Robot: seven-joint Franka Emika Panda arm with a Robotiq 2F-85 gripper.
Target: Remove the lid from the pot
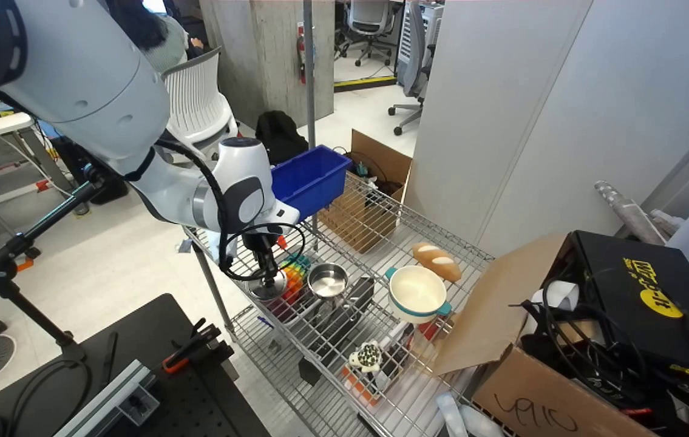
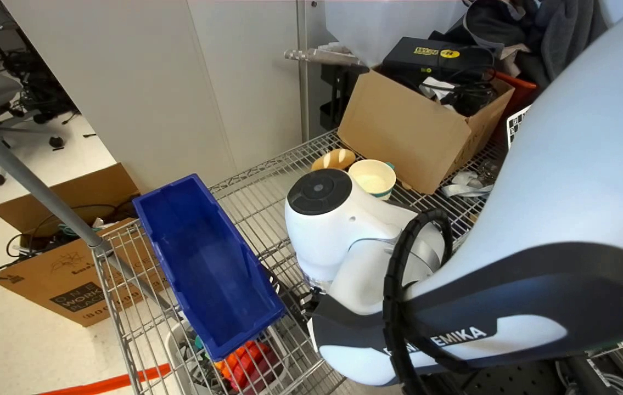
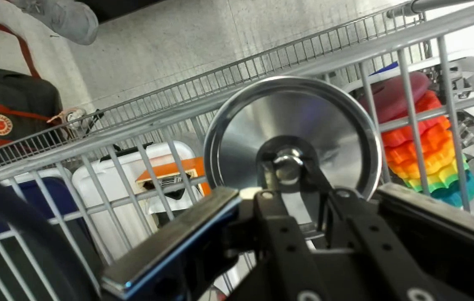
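Note:
The silver pot stands open on the wire shelf in an exterior view, with its handle toward the front edge. The round silver lid is apart from it, near the shelf's corner. The wrist view shows the lid from above, its knob between the fingertips. My gripper points down over the lid; in the wrist view its fingers press close on both sides of the knob. I cannot tell whether the lid touches the wires. In an exterior view the arm hides lid, pot and gripper.
A cream bowl with teal handles and a toy bread loaf lie on the wire shelf. A blue bin stands at one end, a cardboard box at the other. A rainbow toy lies below the wires.

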